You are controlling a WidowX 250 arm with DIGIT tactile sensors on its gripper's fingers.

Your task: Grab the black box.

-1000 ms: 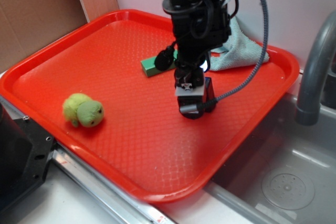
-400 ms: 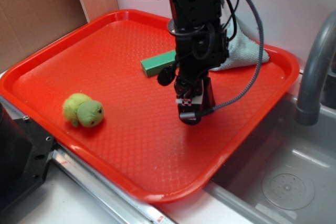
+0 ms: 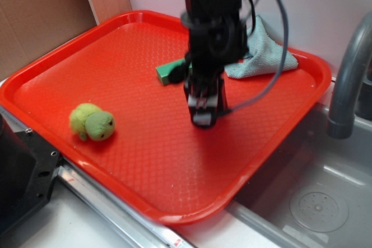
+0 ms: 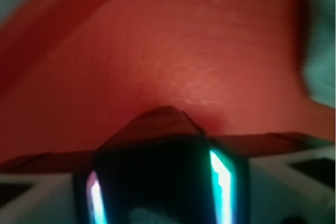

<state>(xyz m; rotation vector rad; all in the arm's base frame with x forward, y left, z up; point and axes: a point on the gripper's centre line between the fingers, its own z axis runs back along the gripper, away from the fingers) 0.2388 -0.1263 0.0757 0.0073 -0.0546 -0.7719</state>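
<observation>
One red tray (image 3: 70, 74), one green block (image 3: 168, 72), one plush toy (image 3: 92, 122), one grey cloth (image 3: 261, 56), one faucet (image 3: 349, 79). No legible writing, only blur. Gripper (image 3: 201, 111) pinched around one black box (image 4: 163, 182), clamped between both fingers (image 4: 223, 174), over the tray.

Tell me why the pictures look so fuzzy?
In the exterior view the arm and its gripper are smeared with motion blur, while the green plush toy and the red tray stay sharp. In the wrist view everything is soft: the black box fills the bottom, out of focus, with bright glare streaks on its edges.
</observation>
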